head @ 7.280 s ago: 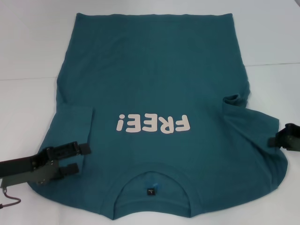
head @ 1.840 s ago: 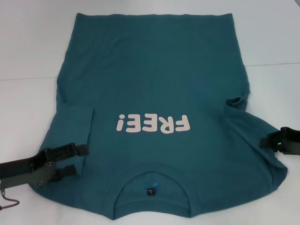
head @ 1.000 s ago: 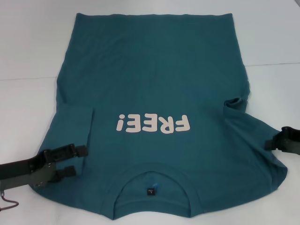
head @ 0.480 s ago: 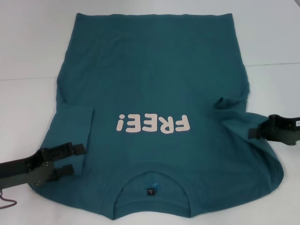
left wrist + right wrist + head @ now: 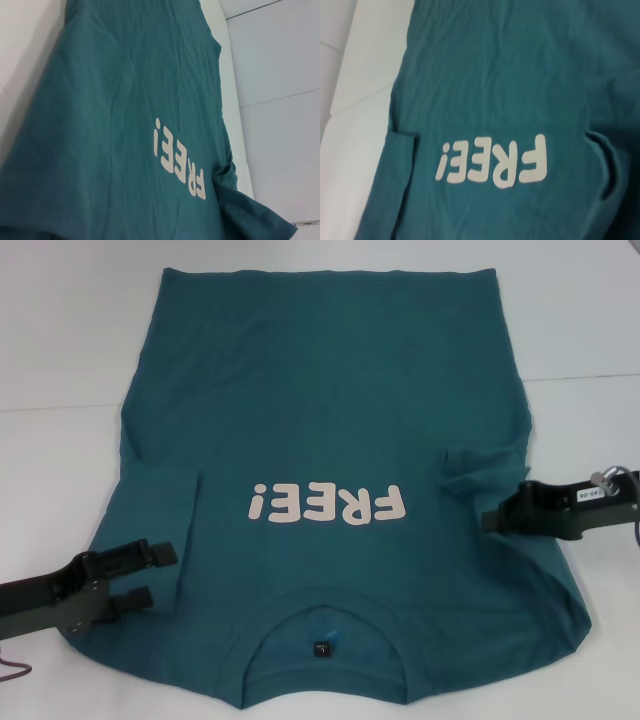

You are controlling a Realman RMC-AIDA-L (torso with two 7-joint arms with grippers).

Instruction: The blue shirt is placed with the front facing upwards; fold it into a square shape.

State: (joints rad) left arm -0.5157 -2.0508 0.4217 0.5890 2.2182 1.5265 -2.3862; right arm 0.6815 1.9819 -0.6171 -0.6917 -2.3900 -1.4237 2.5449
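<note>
The blue shirt lies front up on the white table, collar nearest me and the pale "FREE!" print in the middle. Its left sleeve is folded inward. My right gripper is over the right side, shut on the right sleeve, which is pulled in toward the print. My left gripper rests at the left shoulder, its two fingers apart and holding nothing. Both wrist views show the shirt, its print and the white table, with no fingers in them.
The white table surrounds the shirt, with a seam line across it. A small dark label sits inside the collar. A cable trails from the right wrist.
My right gripper has moved inward to the left, dragging the right sleeve and its fold toward the print. My left gripper has slid back slightly toward the table's left edge, still open.
</note>
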